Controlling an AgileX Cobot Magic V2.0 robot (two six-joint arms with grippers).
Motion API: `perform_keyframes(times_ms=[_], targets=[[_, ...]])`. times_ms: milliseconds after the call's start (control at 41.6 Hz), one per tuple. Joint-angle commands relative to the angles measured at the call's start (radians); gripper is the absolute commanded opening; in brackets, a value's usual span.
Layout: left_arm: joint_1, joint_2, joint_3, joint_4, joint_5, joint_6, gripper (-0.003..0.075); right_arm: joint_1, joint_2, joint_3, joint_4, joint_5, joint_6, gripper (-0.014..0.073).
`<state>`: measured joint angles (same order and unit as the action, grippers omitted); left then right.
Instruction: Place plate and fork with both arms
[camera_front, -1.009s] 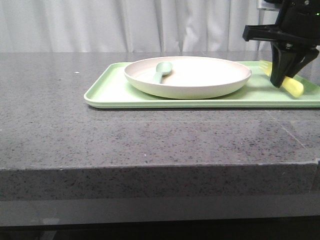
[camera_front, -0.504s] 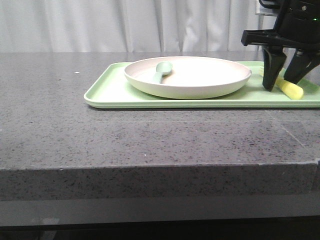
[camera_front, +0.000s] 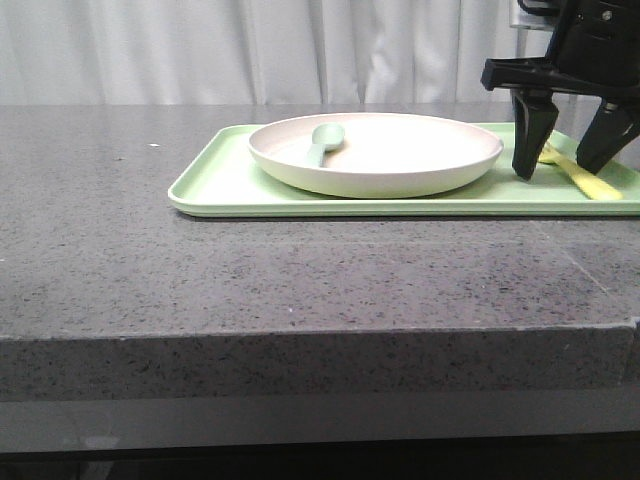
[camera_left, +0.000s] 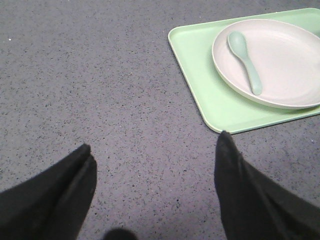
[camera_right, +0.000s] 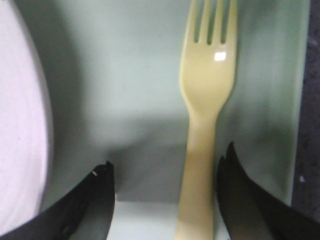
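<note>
Now we see the plate (camera_front: 375, 153) sitting on the light-green tray (camera_front: 215, 183), which lies on the grey stone table (camera_front: 250, 270). On the plate rests a pale green spoon (camera_front: 322, 142), its bowl toward the back and its handle pointing forward.

Our right gripper (camera_front: 569, 170) hangs over the tray's right end, just beside the plate, with its fingers spread wide. Between them lies the fork (camera_front: 580, 174), flat on the tray and angled, its handle toward the tray's front right. In the right wrist view the fork (camera_right: 206, 120) lies on the tray (camera_right: 130, 100) with its tines pointing away from the gripper (camera_right: 165, 200); the handle runs down between the two fingertips, nearer one than the other, and we cannot tell whether it touches that one. The plate's rim (camera_right: 22, 125) shows at the edge of that view.

Our left gripper (camera_left: 152, 192) does not show in the front view. In the left wrist view its fingers are spread, holding nothing, above bare table (camera_left: 100, 75), with the tray (camera_left: 200, 85), plate (camera_left: 285, 60) and spoon (camera_left: 245, 60) beyond it.
</note>
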<state>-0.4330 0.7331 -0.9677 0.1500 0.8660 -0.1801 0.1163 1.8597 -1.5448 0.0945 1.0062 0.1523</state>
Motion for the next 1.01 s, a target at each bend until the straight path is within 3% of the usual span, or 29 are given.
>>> perform_keyframes(times_ms=[0, 264, 985], targets=[[-0.007, 0.0, -0.026, 0.007, -0.074, 0.001, 0.0494, -0.004, -0.069, -0.052, -0.017, 0.033, -0.008, 0.047], [-0.007, 0.0, -0.026, 0.007, -0.074, 0.001, 0.0494, -0.004, -0.261, -0.032, -0.039, 0.094, -0.029, 0.0468], [-0.007, 0.0, -0.026, 0.005, -0.071, 0.001, 0.0494, -0.004, -0.982, 0.414, -0.04, 0.041, -0.109, 0.0468]])
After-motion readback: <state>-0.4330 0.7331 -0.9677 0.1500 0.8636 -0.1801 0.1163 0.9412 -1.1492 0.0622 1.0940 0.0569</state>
